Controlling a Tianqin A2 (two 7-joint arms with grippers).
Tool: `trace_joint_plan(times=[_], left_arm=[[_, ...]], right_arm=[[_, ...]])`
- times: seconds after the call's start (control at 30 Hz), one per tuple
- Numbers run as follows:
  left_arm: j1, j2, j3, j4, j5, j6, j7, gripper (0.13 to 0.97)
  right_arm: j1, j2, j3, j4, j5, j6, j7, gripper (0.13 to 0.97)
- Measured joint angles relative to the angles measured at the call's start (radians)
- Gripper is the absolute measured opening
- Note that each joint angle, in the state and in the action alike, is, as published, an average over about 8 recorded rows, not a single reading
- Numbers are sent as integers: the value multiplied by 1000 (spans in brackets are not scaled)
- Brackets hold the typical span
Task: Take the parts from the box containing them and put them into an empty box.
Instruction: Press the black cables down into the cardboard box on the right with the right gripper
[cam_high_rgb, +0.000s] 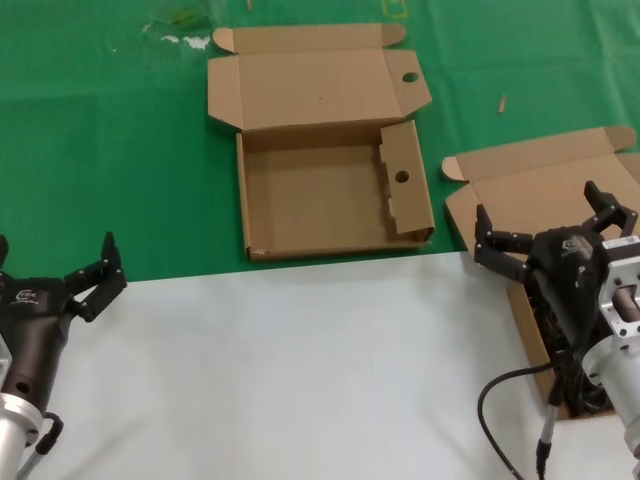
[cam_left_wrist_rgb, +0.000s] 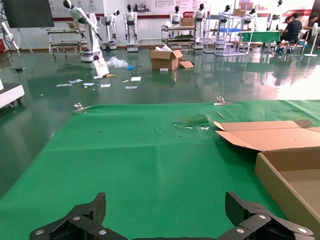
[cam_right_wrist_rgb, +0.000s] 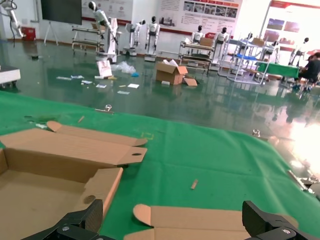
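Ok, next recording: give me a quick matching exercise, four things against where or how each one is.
1. brown cardboard box with round holes
2. plain-lidded brown cardboard box
3. left gripper
4. right gripper

a. open, above the plain-lidded box
b. lid open, nothing inside
c. open, over the white surface's edge
d. holds black cables, partly hidden by an arm

Pairs: 1-b, 2-d, 3-c, 4-a

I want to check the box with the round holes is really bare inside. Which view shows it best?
The head view: the holed box lies fully open, most of its floor visible with nothing in it. The right wrist view shows its lid and part of the interior; the left wrist view shows only one corner and a flap.
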Motion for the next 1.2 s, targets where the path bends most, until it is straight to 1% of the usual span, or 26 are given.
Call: trace_joint_plan(times=[0.1,0.23,0.37,0.5,0.6,0.77,0.8,0.9,1.07,1.1,1.2], left_arm=[[0,0,0,0,0,0,0,851],[0,0,0,0,0,0,0,773],[0,0,0,0,0,0,0,694],[0,0,0,0,0,0,0,694],[0,0,0,0,0,0,0,614],[0,0,0,0,0,0,0,479],[0,0,0,0,0,0,0,479],[0,0,0,0,0,0,0,412],[0,0,0,0,0,0,0,300],[0,0,0,0,0,0,0,300],[0,0,0,0,0,0,0,257]], right_arm=[[-6,3,13,1,-14,-17,-32,966],[-19,65,1,16,-67,-50,-24,966],[-34,179,-15,48,-182,-131,49,966],[-33,316,-19,79,-292,-250,123,966],[-15,425,-29,91,-332,-342,135,966],[63,597,-75,89,-333,-508,62,966],[84,626,-87,87,-330,-543,40,966],[157,699,-128,77,-320,-651,-25,966],[301,773,-208,46,-321,-838,-130,966],[332,782,-225,38,-323,-876,-150,966],[426,801,-276,10,-338,-988,-212,966]])
